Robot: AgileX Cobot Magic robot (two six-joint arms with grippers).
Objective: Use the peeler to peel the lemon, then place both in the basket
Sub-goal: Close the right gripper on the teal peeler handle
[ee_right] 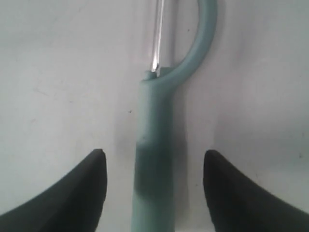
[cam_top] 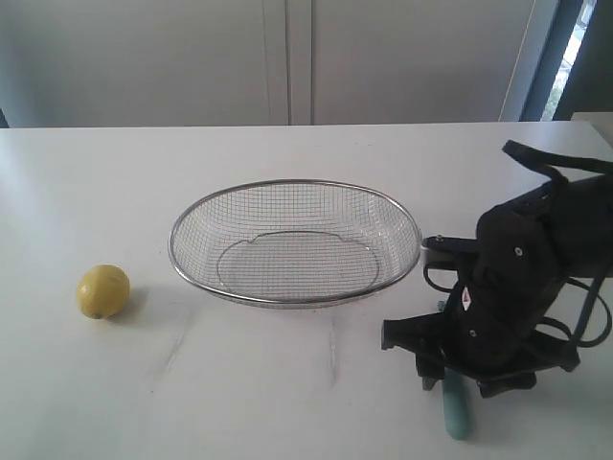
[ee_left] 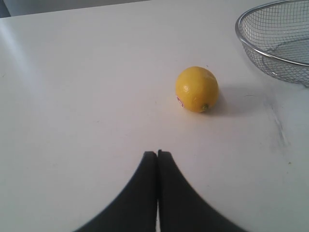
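A small yellow lemon (cam_top: 102,291) lies on the white table at the left; the left wrist view shows the lemon (ee_left: 197,89) a short way ahead of my left gripper (ee_left: 157,153), whose black fingers are pressed together with nothing between them. The wire-mesh basket (cam_top: 295,190) stands in the middle, empty. At the right front the teal peeler (cam_top: 457,412) lies flat on the table, mostly hidden under my right arm. My right gripper (ee_right: 153,153) is open, one finger on each side of the peeler handle (ee_right: 155,159), not touching it. The curved head and metal blade (ee_right: 158,38) point away.
Part of the basket rim (ee_left: 270,53) shows beyond the lemon in the left wrist view. A pale wall and cabinet doors stand behind the table's far edge (cam_top: 287,126). Black cables (cam_top: 586,321) loop off the right arm.
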